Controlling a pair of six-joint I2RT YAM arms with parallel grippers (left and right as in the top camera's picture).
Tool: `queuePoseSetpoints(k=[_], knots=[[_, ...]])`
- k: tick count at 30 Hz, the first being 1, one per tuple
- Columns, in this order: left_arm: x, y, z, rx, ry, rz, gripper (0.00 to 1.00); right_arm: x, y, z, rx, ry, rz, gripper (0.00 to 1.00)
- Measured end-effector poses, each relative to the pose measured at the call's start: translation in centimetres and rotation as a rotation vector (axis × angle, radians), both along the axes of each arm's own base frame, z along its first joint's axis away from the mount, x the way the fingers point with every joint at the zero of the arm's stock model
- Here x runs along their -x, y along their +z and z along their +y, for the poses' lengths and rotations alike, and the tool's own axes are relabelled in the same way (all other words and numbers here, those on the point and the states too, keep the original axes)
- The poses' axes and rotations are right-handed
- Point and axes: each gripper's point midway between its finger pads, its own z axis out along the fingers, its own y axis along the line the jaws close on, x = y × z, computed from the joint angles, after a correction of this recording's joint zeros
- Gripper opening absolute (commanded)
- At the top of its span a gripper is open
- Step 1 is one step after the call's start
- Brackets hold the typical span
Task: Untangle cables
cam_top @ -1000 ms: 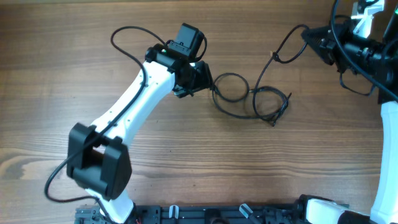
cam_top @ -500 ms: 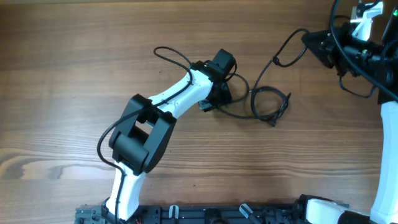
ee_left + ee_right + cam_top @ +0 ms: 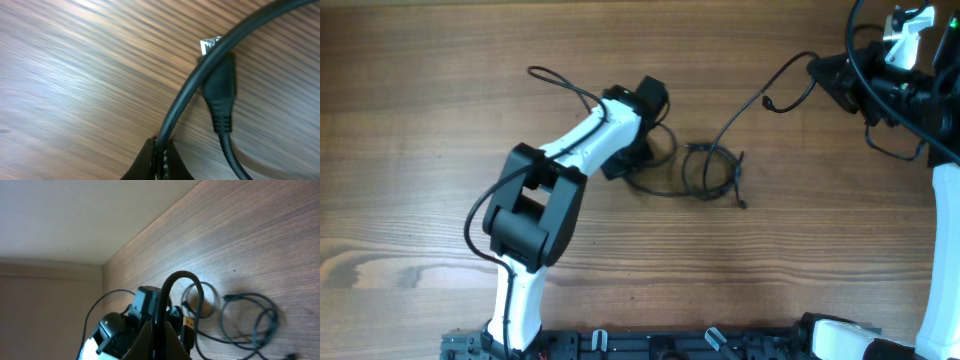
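Observation:
Thin black cables (image 3: 710,172) lie as a small coil and a loose loop at mid-table. My left gripper (image 3: 638,152) sits at the loop's left end. In the left wrist view it (image 3: 161,150) is shut on one black cable (image 3: 200,75), which curves past a black plug with a silver tip (image 3: 220,95). My right gripper (image 3: 822,70), raised at the far right, is shut on another cable (image 3: 755,95) that runs down to the coil. In the right wrist view its jaws (image 3: 161,335) pinch a cable loop (image 3: 175,275), with a gold-tipped plug (image 3: 189,325) beside it.
The wooden table (image 3: 440,120) lies bare to the left and front. The left arm's white links (image 3: 535,200) stretch from the near edge to the centre. The right arm and its thick wiring (image 3: 910,90) fill the far right corner.
The left gripper swung right to the loop, shut on a cable and pulled back left. The coil slid left with it, and the cable to the right gripper drew straighter.

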Motion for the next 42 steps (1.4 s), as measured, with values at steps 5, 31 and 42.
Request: queuePoseSetpoints(k=[5, 31, 42], knots=[[-0.6, 1.3, 5.9, -0.091, 0.124, 0.019, 0.04, -0.1, -0.1, -0.2, 0.030, 0.004, -0.014, 0.11], [-0.7, 7.0, 6.3, 0.018, 0.021, -0.023, 0.96, 1.4, -11.2, 7.6, 0.241, 0.312, 0.311, 1.00], [-1.0, 10.6, 5.4, 0.097, 0.007, -0.108, 0.89, 1.3, -11.2, 7.7, 0.240, 0.305, 0.314, 1.00]])
